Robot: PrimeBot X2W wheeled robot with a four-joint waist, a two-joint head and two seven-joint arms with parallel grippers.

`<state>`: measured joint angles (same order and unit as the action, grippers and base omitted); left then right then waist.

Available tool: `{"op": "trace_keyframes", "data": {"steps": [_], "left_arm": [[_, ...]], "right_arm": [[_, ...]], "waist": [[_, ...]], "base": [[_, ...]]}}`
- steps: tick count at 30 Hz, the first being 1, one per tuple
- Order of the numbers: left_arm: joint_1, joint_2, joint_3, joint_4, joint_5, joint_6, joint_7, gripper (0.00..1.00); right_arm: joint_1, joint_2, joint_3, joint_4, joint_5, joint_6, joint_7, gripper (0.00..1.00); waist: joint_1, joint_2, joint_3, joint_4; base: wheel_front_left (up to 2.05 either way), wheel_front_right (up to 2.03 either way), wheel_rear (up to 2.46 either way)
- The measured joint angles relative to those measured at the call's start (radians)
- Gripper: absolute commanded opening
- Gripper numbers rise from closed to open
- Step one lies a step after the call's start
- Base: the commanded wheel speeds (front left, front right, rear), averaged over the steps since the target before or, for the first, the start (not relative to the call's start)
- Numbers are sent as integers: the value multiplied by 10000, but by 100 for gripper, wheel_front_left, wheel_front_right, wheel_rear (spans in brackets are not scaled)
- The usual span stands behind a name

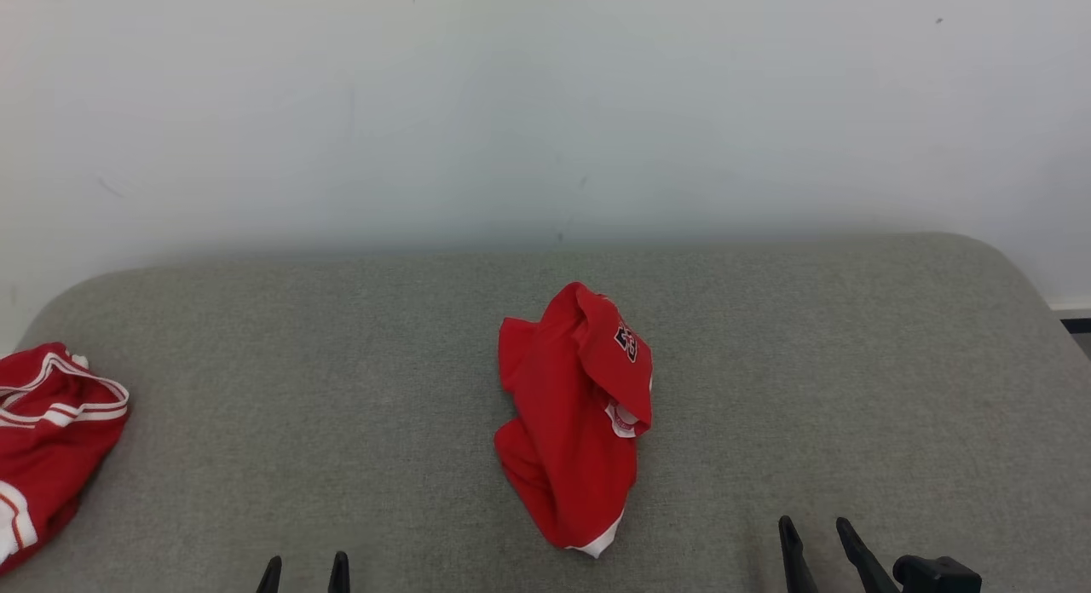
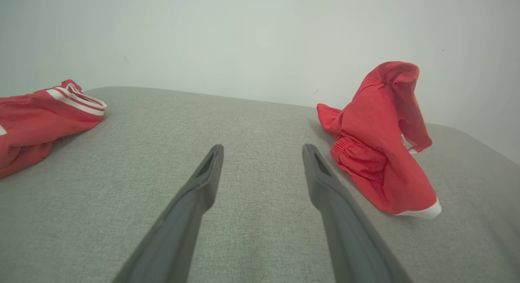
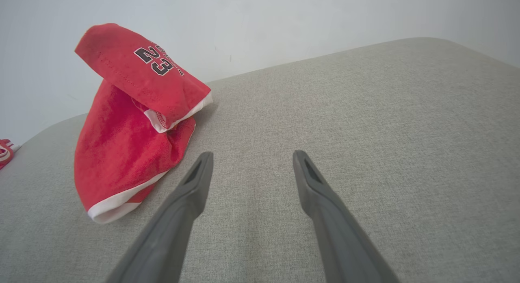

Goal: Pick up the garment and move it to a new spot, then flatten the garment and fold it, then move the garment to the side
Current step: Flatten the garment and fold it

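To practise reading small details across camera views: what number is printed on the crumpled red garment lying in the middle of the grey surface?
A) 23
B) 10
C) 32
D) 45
A: in the right wrist view, dark digits reading 23 sit on the folded-over top flap of the crumpled red garment.

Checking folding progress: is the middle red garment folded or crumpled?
Crumpled: the red garment stands bunched in a heap, one flap drooping over.
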<state>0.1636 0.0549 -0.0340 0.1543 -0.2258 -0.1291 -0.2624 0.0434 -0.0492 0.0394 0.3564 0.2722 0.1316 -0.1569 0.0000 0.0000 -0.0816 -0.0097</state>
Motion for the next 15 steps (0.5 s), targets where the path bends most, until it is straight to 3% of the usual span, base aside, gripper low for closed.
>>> {"op": "trace_keyframes", "data": {"steps": [8,15], "left_arm": [[-585,-10,-219,631,63,-2,0,100],[-2369,268,-644,2709,221,-4,190,100]], "right_arm": [[-187,4,370,-224,173,0,222,100],[-206,-4,288,-378,125,0,383,100]], "waist": [[0,0,69,-864],[2,0,336,-2132]], "base": [[0,0,0],[0,0,0]]}}
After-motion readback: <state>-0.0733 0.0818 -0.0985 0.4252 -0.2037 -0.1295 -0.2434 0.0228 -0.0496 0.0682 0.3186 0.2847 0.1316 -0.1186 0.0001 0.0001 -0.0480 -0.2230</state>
